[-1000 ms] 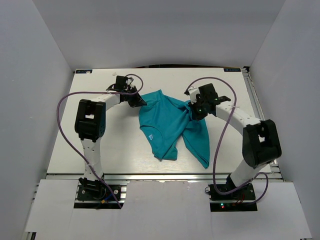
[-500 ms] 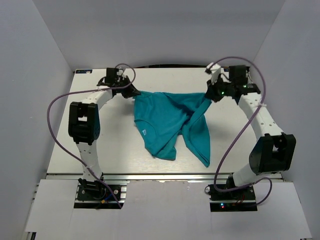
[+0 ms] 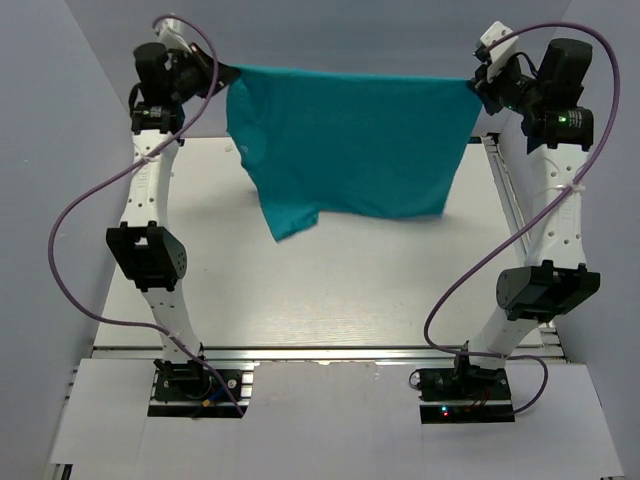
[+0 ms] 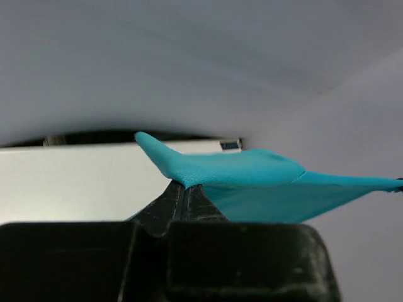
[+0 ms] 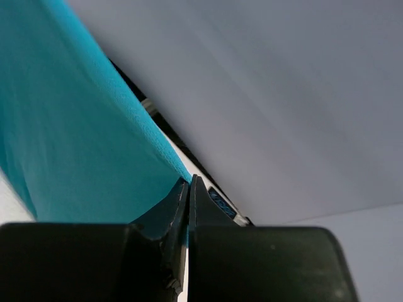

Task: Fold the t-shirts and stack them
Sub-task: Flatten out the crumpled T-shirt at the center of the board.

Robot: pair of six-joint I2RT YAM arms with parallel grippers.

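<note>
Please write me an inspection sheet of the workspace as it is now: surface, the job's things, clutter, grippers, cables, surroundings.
Surface: white table, metal rail along its near edge.
Job's things: one teal t-shirt, lifted off the table, stretched between both grippers and hanging spread; lower left part hangs lowest.
Clutter: nothing seen.
Grippers: left gripper shut on one top corner of the t-shirt; right gripper shut on the other.
Cables: purple cables, one looping beside each arm, apart from the t-shirt.
Surroundings: plain grey walls on three sides.
</note>
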